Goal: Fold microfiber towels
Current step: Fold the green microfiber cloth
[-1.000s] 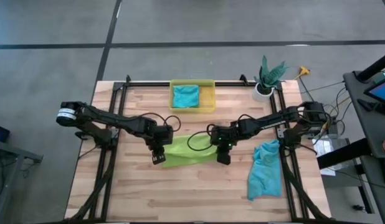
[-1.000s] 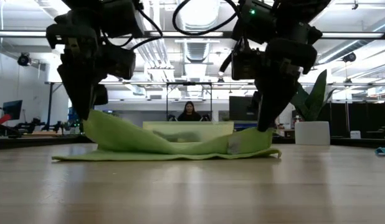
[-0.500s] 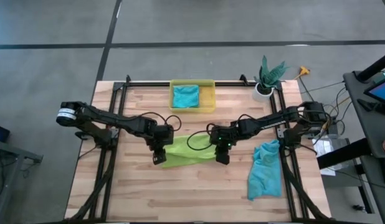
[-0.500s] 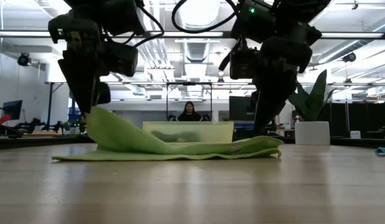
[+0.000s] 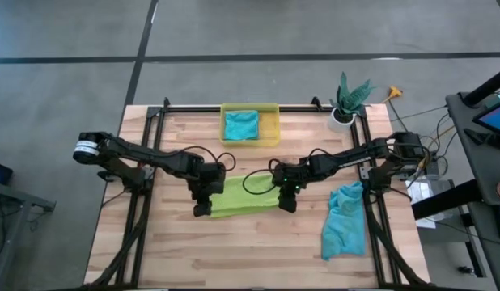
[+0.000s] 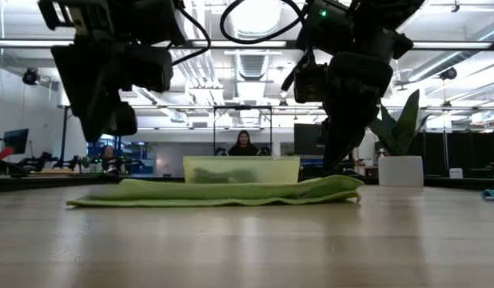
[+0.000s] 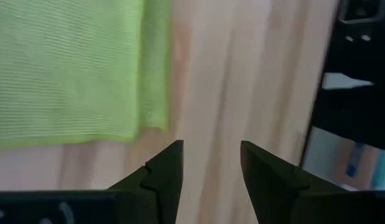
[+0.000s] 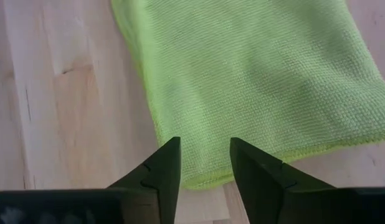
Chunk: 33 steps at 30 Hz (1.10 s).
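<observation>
No readable text, labels, brands, numbers or signs in any view.

The lime green microfiber towel (image 5: 243, 198) lying between the two dark pincers carries no visible tag or print, and the pale wooden slatted table (image 5: 185, 250) under them bears no marking. The yellow translucent plastic bin (image 5: 272, 129) beyond the pincers shows no label. The lit blue screen (image 5: 494, 115) off past the right pincer's side of the table is too small to read, and the room behind the table in the low view offers nothing legible.
</observation>
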Available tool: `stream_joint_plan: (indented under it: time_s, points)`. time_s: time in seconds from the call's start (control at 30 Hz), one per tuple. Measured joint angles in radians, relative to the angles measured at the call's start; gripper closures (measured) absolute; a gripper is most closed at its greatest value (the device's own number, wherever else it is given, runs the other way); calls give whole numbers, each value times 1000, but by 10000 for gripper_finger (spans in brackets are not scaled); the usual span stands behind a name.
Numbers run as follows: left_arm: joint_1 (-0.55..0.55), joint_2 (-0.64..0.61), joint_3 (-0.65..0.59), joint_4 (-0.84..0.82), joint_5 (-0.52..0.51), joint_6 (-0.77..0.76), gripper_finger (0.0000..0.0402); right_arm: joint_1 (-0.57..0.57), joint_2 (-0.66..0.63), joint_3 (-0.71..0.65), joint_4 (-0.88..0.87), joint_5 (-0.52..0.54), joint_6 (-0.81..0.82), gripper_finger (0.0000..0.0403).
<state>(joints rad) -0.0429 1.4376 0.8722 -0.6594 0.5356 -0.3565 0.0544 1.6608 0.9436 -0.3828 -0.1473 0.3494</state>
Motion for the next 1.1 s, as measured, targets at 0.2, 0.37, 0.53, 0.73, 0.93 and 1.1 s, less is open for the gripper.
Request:
stream_joint_plan:
  time_s: [0.2,0.37,0.53,0.73,0.93,1.1]
  points:
    - [0,-5,-2,-56,22,18,258,0,0,0,6,26,65,281]
    - [0,-5,-2,-66,3,23,258,0,0,0,15,47,143,294]
    - [0,-5,2,-64,-42,22,258,0,0,-1,53,46,149,308]
    - [-21,0,-14,75,-82,48,258,0,0,-1,79,45,159,311]
    - [-67,0,-16,129,-243,213,275,2,-32,-1,74,28,259,312]
    - [-68,27,-46,150,-250,232,280,7,-69,-1,73,15,283,313]
